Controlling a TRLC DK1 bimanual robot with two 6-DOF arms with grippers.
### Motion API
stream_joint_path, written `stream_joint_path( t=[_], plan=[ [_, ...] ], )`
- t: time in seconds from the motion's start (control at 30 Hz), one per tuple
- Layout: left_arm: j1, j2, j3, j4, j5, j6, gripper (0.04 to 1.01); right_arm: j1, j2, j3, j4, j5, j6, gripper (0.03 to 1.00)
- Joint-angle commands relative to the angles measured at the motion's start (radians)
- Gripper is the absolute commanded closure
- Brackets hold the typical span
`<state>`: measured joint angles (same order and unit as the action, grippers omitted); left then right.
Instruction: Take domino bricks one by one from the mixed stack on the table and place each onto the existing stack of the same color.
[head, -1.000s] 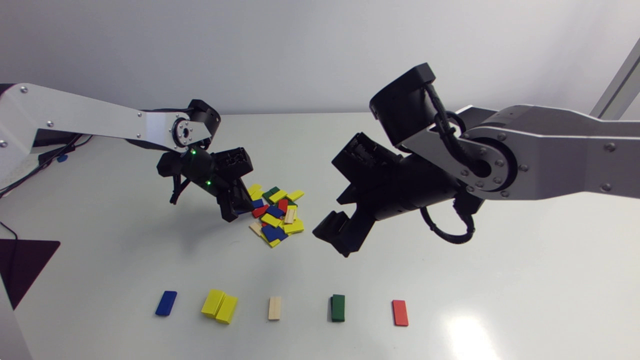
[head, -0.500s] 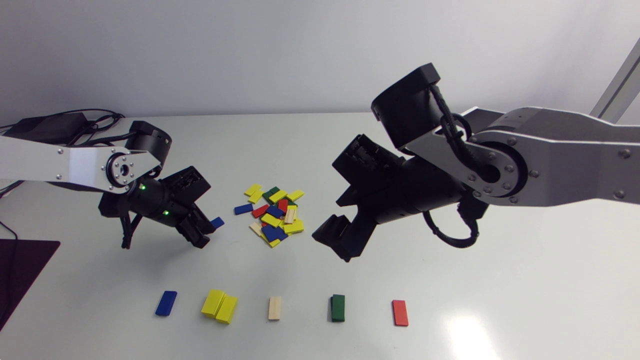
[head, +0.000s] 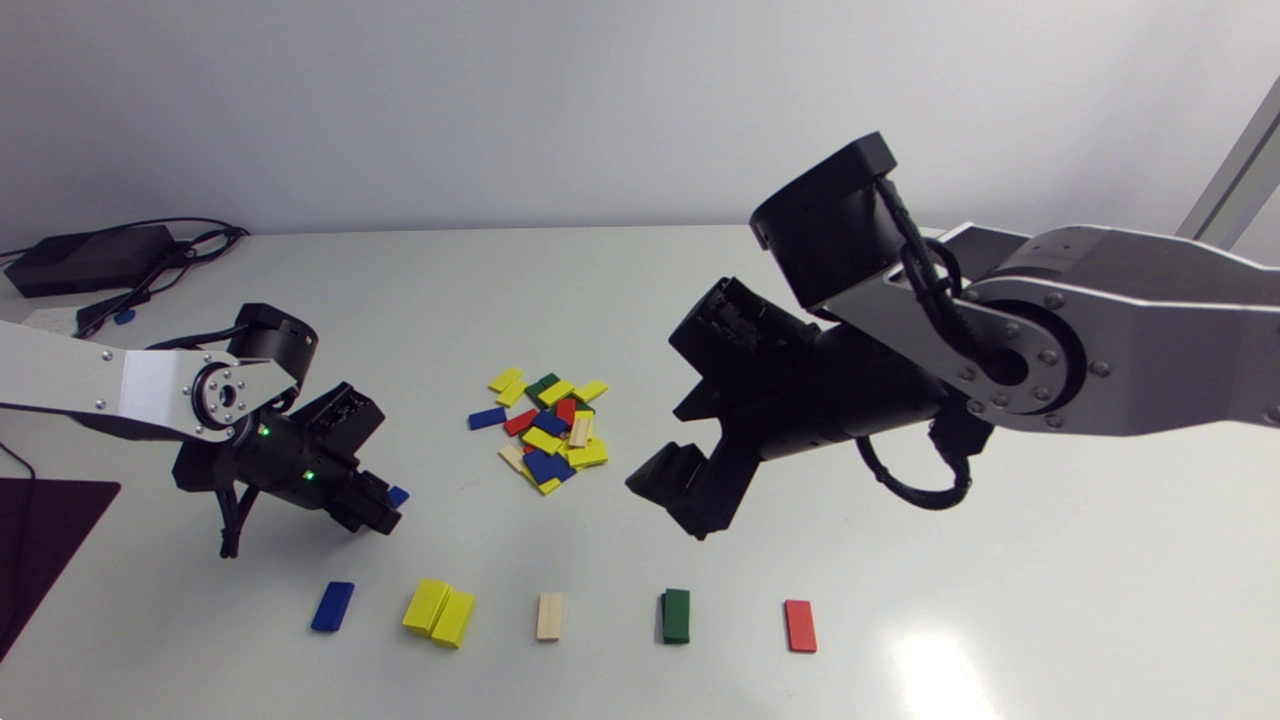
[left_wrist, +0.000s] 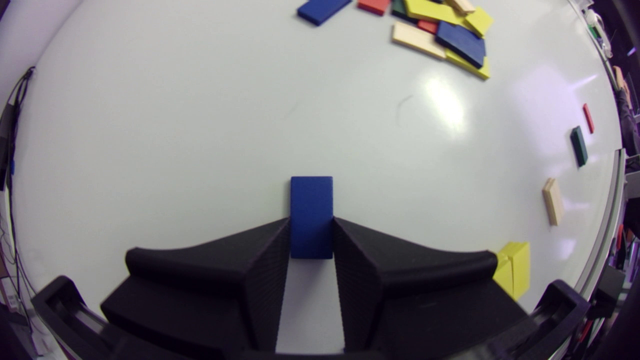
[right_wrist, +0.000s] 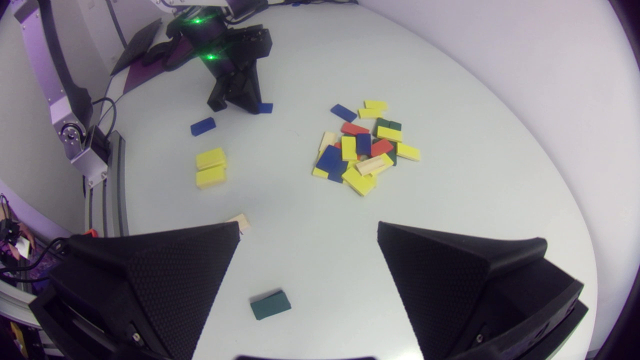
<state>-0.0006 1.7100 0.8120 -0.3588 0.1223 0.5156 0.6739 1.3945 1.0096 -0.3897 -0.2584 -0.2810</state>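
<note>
My left gripper (head: 385, 510) (left_wrist: 311, 235) is shut on a blue brick (left_wrist: 311, 210) (head: 398, 495), held above the table left of the mixed pile (head: 545, 430) and above the blue stack (head: 332, 606). Along the front lie the yellow stack (head: 438, 612), the cream stack (head: 549, 616), the green stack (head: 676, 615) and the red stack (head: 800, 626). A single blue brick (head: 487, 418) lies at the pile's left edge. My right gripper (head: 680, 485) (right_wrist: 307, 240) hangs open and empty right of the pile, above the green stack (right_wrist: 270, 305).
A black power box (head: 85, 258) with cables sits at the table's far left corner. A dark mat (head: 45, 530) lies at the left edge. Bare table stretches between the pile and the front row of stacks.
My left arm lifted a blue brick out of the pile's left side and carried it left and toward the front row. A second blue brick was pulled loose. The right arm barely shifted.
</note>
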Motion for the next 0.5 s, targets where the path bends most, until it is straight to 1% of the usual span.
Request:
stream_joint_path(
  t=[0.0,0.1,0.13,0.17,0.2,0.27,0.3,0.33,0.4,0.43,0.47],
  plan=[
    [0.025,0.074,-0.030,0.000,-0.012,-0.048,0.926,0.012,-0.014,-0.028,0.005,-0.001,0.000,0.069],
    [0.037,0.085,-0.028,-0.003,-0.010,-0.052,0.925,0.019,-0.011,-0.022,0.005,-0.001,0.000,0.069],
    [0.039,0.083,-0.028,-0.005,-0.010,-0.051,0.903,0.021,-0.008,-0.020,0.005,-0.001,0.000,0.069],
    [0.039,0.083,-0.030,-0.008,-0.010,-0.049,0.821,0.023,-0.005,-0.019,0.005,0.001,0.000,0.069],
    [0.039,0.083,-0.030,-0.009,-0.010,-0.049,0.790,0.023,-0.003,-0.017,0.005,0.001,0.000,0.069],
    [0.039,0.082,-0.030,-0.009,-0.010,-0.049,0.780,0.024,-0.002,-0.017,0.005,0.001,0.000,0.069],
    [0.039,0.079,-0.028,-0.014,-0.007,-0.049,0.739,0.024,-0.002,-0.017,0.005,0.001,0.000,0.069],
    [0.037,0.068,-0.027,-0.025,-0.004,-0.043,0.638,0.024,-0.002,-0.017,0.005,0.001,0.000,0.069],
    [0.028,0.040,-0.031,-0.028,0.013,-0.023,0.421,0.024,-0.002,-0.016,0.005,0.002,-0.001,0.069],
    [0.028,0.023,-0.031,-0.031,0.020,-0.006,0.331,0.023,-0.002,-0.016,0.005,0.002,-0.001,0.069],
    [0.028,0.005,-0.025,-0.046,0.025,0.020,0.243,0.023,-0.002,-0.017,0.005,0.002,-0.001,0.069]
  ],
)
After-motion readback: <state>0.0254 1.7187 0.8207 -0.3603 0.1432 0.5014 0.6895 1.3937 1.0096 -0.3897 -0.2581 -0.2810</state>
